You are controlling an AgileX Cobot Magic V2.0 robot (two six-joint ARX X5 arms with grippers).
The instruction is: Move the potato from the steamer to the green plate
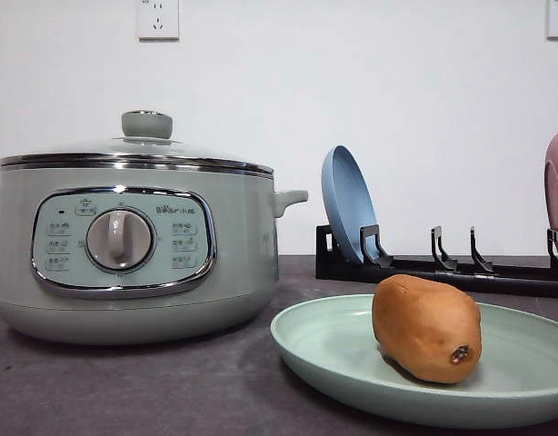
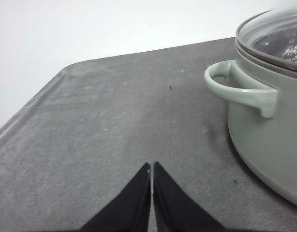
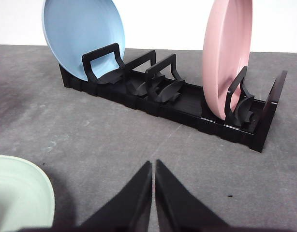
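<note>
Orange-brown oval potato [image 1: 427,328] with a dark spot at its near end lies on the wide pale mint-green round plate [image 1: 324,350], right of the big sage-green steamer pot [image 1: 134,245] on the dark grey tabletop [image 1: 124,391]. Steamer's glass lid [image 1: 138,150] with green knob is on. Behind the plate, a black dish rack [image 3: 187,104] holds a blue plate [image 3: 83,36] and a pink plate [image 3: 226,53] upright. Left tool [image 2: 152,169] hangs over bare tabletop beside the steamer handle [image 2: 235,89], fingers pressed together, holding nothing. Right tool [image 3: 154,166] also closed and empty, near the rack, green plate rim just beside it.
</note>
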